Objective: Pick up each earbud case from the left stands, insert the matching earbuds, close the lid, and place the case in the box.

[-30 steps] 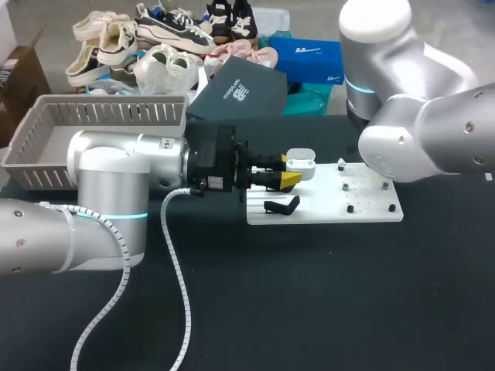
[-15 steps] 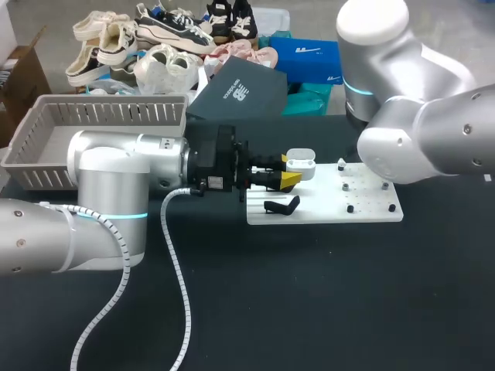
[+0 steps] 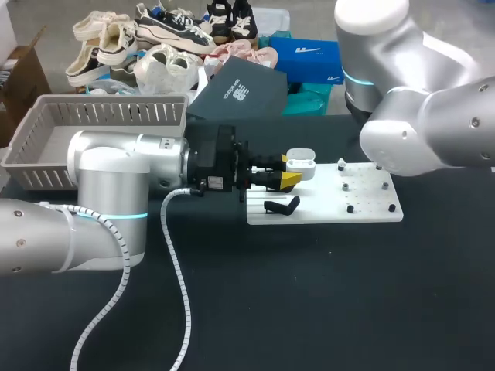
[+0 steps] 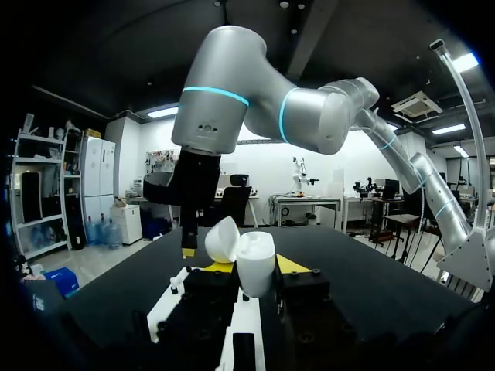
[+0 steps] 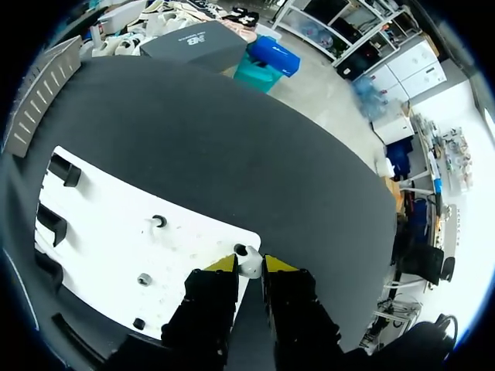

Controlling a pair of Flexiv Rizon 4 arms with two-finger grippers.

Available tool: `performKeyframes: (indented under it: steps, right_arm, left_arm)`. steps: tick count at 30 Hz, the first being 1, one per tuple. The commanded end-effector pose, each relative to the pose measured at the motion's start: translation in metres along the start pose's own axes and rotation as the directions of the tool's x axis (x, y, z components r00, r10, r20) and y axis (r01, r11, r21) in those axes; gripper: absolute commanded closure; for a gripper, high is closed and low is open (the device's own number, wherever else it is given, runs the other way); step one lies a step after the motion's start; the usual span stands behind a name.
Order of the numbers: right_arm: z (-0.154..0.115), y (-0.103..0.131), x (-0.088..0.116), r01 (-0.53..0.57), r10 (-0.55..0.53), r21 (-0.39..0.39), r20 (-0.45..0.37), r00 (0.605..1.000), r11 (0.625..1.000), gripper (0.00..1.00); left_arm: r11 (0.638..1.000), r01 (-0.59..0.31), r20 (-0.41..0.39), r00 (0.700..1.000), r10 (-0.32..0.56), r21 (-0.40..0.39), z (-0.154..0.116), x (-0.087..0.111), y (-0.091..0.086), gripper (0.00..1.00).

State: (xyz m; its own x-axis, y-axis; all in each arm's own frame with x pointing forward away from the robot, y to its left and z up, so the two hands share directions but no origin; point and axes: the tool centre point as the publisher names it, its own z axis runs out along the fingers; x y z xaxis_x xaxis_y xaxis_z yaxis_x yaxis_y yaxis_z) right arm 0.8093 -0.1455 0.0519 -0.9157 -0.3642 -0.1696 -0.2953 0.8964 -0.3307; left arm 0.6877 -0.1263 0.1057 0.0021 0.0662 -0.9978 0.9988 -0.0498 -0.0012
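My left gripper [image 3: 288,171] is shut on a white earbud case [image 3: 300,163] with its lid open, held just above the left end of the white board [image 3: 325,210]. In the left wrist view the open case [image 4: 249,259] sits between my fingers. My right gripper [image 5: 248,267] is shut on a small white earbud [image 5: 247,263] at the board's [image 5: 108,232] far right corner. In the head view that gripper is hidden behind my right arm [image 3: 418,139]. Small earbud pegs [image 3: 349,209] dot the board's right half. One black stand [image 3: 282,205] lies near the left gripper.
A grey slatted basket [image 3: 46,127] stands at the table's back left. A dark shoe box [image 3: 236,97] sits behind the left gripper. Black stands [image 5: 64,171] line the board's left end. Bare black table lies in front of the board.
The right gripper has closed on the earbud, and the right arm has shifted slightly up and back, uncovering a peg on the board. The left arm and case have stayed still.
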Motion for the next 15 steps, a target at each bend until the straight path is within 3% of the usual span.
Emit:
performKeyframes:
  steps: [1,9,15]
  right_arm:
    - [-0.047,-0.008,0.024,-0.006,0.006,-0.009,0.088,0.996,1.000,1.00]
    - [-0.132,0.002,0.047,0.056,-0.048,-0.022,0.259,0.965,0.998,1.00]
    - [-0.184,0.036,0.069,0.114,-0.097,-0.035,0.322,0.942,0.993,1.00]
  left_arm:
    - [1.000,0.000,0.000,1.000,0.000,0.004,0.000,0.000,0.002,1.00]
    - [1.000,0.000,0.000,1.000,0.000,0.004,0.000,0.000,0.002,1.00]
    - [1.000,0.000,0.000,1.000,0.000,0.004,0.000,0.000,0.002,1.00]
